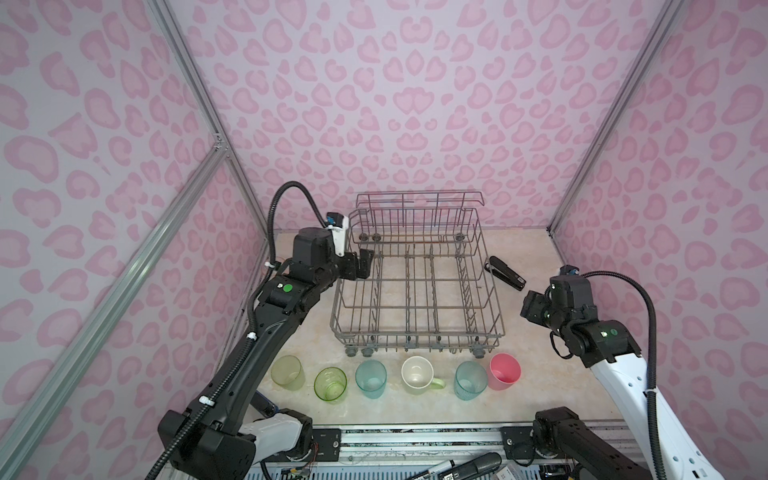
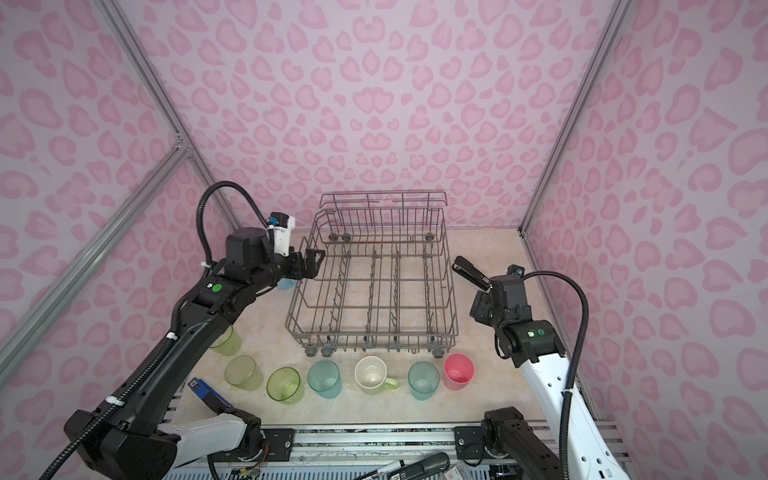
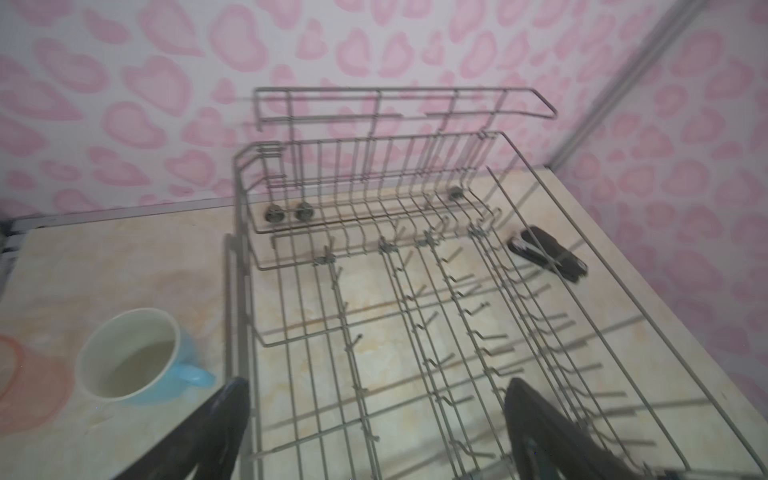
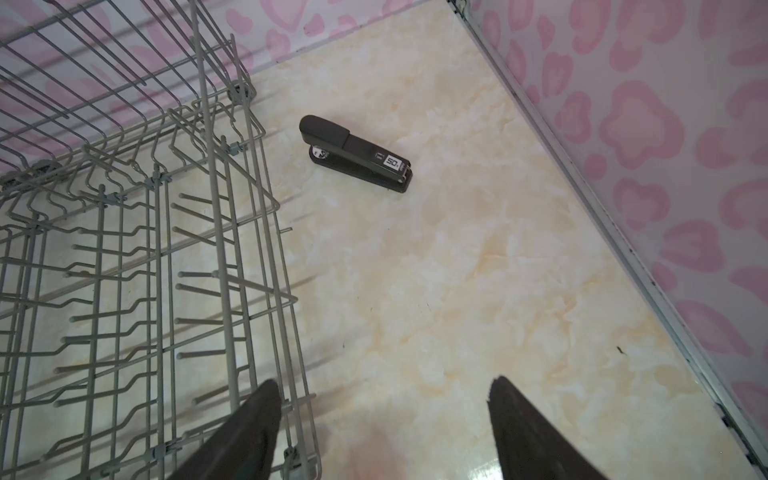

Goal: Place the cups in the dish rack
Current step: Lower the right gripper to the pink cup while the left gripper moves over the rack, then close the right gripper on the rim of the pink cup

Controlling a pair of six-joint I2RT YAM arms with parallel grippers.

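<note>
Left fingers (image 3: pixel 224 419) spread wide, holding nothing, over the far left rim of the dish rack (image 1: pixel 415 336). Right fingers (image 4: pixel 253 424) parted, also empty, above the counter (image 1: pixel 540 395) at the rack's right side, near the stapler (image 1: pixel 505 274). Cups (image 1: pixel 371 378) stand in a row along its near side.

A grey wire dish rack (image 1: pixel 415 338) with rows of tines, small wheels and a taller back rail is seen standing level on the counter (image 1: pixel 540 399). Six cups are lined up upright just in front of it: a yellow-green tumbler (image 1: pixel 287 372), a green tumbler (image 1: pixel 331 384), a teal tumbler (image 1: pixel 371 379), a light-green mug (image 1: pixel 417 374), a second teal tumbler (image 1: pixel 471 380) and a pink tumbler (image 1: pixel 504 371). At the rack's left, a light-blue mug (image 3: pixel 137 357) is set upright beside a blurred salmon cup (image 3: pixel 16 374), and a half-hidden green tumbler (image 2: pixel 226 340) is found nearer the front
</note>
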